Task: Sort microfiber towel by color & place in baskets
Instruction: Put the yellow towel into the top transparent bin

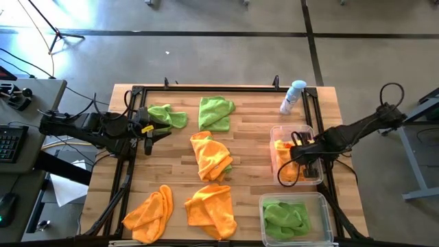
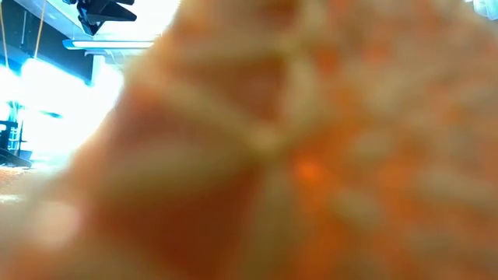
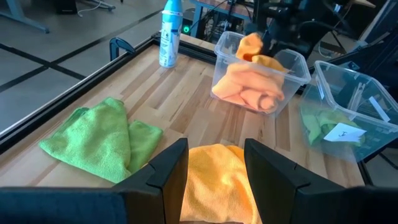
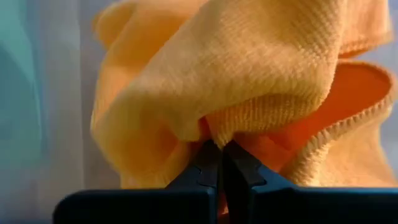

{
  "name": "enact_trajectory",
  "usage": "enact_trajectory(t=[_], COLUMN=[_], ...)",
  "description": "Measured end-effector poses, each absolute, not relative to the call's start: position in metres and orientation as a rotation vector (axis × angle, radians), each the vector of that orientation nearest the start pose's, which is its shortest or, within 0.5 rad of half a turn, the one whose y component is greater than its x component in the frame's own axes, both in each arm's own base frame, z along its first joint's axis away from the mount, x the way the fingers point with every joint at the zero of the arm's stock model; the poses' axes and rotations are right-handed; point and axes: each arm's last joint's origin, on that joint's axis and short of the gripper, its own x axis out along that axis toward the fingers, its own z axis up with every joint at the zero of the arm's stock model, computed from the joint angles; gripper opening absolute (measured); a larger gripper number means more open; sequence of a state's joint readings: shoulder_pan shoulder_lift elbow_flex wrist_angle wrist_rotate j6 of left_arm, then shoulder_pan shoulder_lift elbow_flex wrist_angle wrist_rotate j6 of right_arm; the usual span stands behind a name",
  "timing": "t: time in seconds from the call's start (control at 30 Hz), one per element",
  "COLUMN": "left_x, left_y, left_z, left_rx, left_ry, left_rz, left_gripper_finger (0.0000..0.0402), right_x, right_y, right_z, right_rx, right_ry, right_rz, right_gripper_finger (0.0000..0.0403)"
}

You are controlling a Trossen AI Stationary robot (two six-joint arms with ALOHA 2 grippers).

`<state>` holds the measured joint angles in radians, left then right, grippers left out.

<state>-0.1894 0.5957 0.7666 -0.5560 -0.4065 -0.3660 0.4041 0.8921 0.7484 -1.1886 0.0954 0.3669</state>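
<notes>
Orange and lime green towels lie spread over the wooden table: green ones (image 1: 168, 115) (image 1: 216, 112) at the far side, an orange one (image 1: 211, 156) in the middle, two orange ones (image 1: 151, 213) (image 1: 211, 209) near. The far clear basket (image 1: 277, 130) holds orange towels (image 3: 249, 87). The near basket (image 1: 322, 199) holds a green one (image 1: 287, 216). My right gripper (image 1: 296, 149) is over the far basket, shut on an orange towel (image 4: 249, 68). My left gripper (image 3: 214, 168) hovers open at the table's left, pointing toward the middle orange towel (image 3: 217, 180). An orange blur fills the low view. My right gripper pinches a bunched fold of the orange towel (image 4: 214, 132) between its two shut fingertips, several layers gathered together. It comes from above over the far basket. The held part (image 3: 250, 45) stands above the basket's rim, and the rest drapes down toward the orange heap inside.
A white-and-blue spray bottle (image 1: 293, 96) stands at the far right of the table, just beyond the far basket. A black frame rail (image 1: 206, 89) runs around the tabletop. Bare wood (image 1: 254, 158) lies between the middle towels and the baskets.
</notes>
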Motion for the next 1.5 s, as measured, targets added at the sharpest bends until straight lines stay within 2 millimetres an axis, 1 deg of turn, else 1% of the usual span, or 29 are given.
enact_trajectory(t=[0.1,0.17,0.3,0.43,0.67,0.83,1.0,1.1,1.17,1.33,1.5], left_x=[0.12,0.12,0.12,0.12,0.12,0.12,0.12,0.12,0.12,0.12,0.12], left_y=[-0.011,-0.011,-0.011,-0.011,-0.011,-0.011,-0.011,-0.011,-0.011,-0.011,-0.011], left_z=[0.317,0.317,0.317,0.317,0.317,0.317,0.317,0.317,0.317,0.317,0.317], left_rx=[-0.248,-0.248,-0.247,-0.247,-0.247,-0.247,-0.246,-0.246,-0.245,-0.245,-0.245], left_ry=[0.324,0.324,0.324,0.324,0.324,0.323,0.323,0.323,0.323,0.323,0.322], left_rz=[0.279,0.279,0.279,0.279,0.28,0.282,0.284,0.284,0.285,0.286,0.287], left_gripper_finger=[0.0145,0.0145,0.0145,0.0145,0.0145,0.0145,0.0145,0.0145,0.0145,0.0145,0.0145], right_x=[0.117,0.117,0.119,0.126,0.14,0.148,0.151,0.15,0.149,0.148,0.136], right_y=[0.045,0.042,0.038,0.034,0.031,0.033,0.034,0.034,0.035,0.035,0.032], right_z=[0.227,0.223,0.218,0.212,0.196,0.186,0.182,0.184,0.189,0.21,0.236], right_rx=[0.11,0.182,0.241,0.257,0.273,0.269,0.247,0.255,0.28,0.346,0.376], right_ry=[1.252,1.225,1.24,1.288,1.417,1.482,1.501,1.498,1.485,1.398,1.375], right_rz=[-0.041,-0.083,-0.153,-0.215,-0.324,-0.34,-0.33,-0.314,-0.287,-0.262,-0.296], right_gripper_finger=[0.0,0.0,0.0,0.0,0.0,0.0,0.0006,0.0021,0.0037,0.0092,0.0153])
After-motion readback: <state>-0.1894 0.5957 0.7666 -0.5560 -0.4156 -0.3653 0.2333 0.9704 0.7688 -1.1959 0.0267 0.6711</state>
